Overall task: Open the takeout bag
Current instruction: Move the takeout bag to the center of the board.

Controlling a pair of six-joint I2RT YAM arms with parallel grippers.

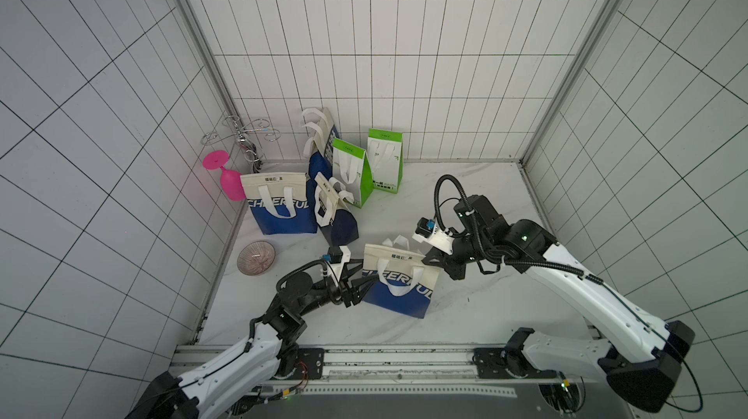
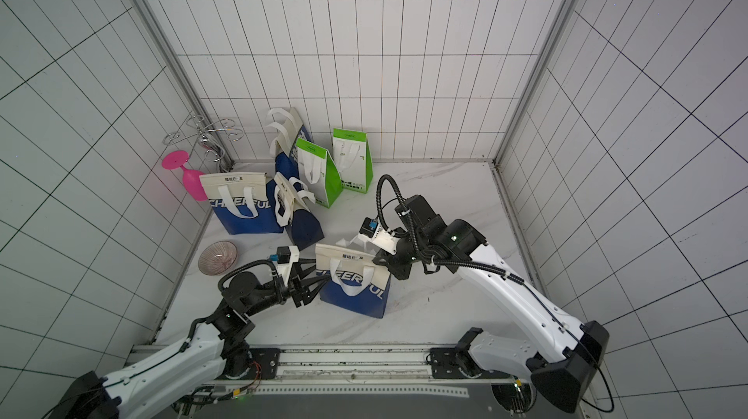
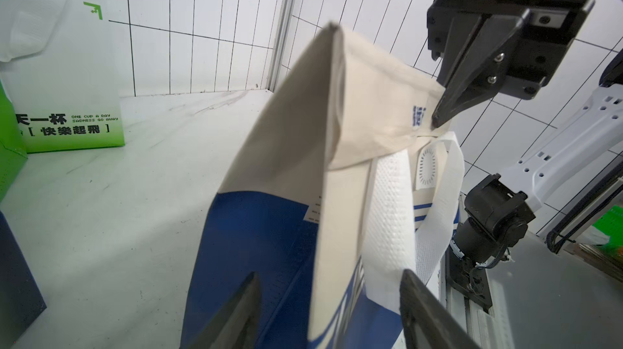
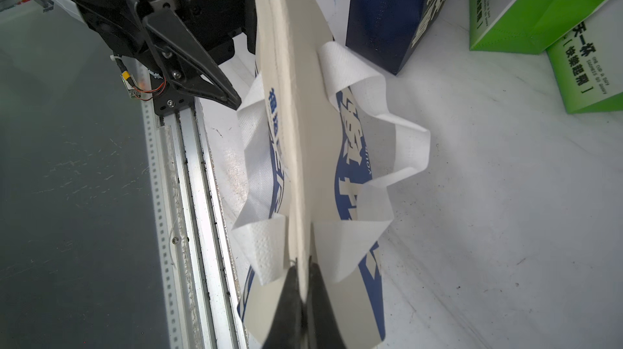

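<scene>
Right gripper (image 4: 301,264) pinches the top rim of the takeout bag (image 1: 404,301), which stands between it and left gripper (image 3: 328,273), whose parted jaws straddling the opposite end should catch one wall only.

Takeout bag (image 1: 409,299) upright on table (image 1: 485,307)

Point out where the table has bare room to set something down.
Free: the back right corner of the table, between the green bags and side wall; also the front strip between the held bag and rail. Crowded: back left, with blue bags and bowl.
</scene>
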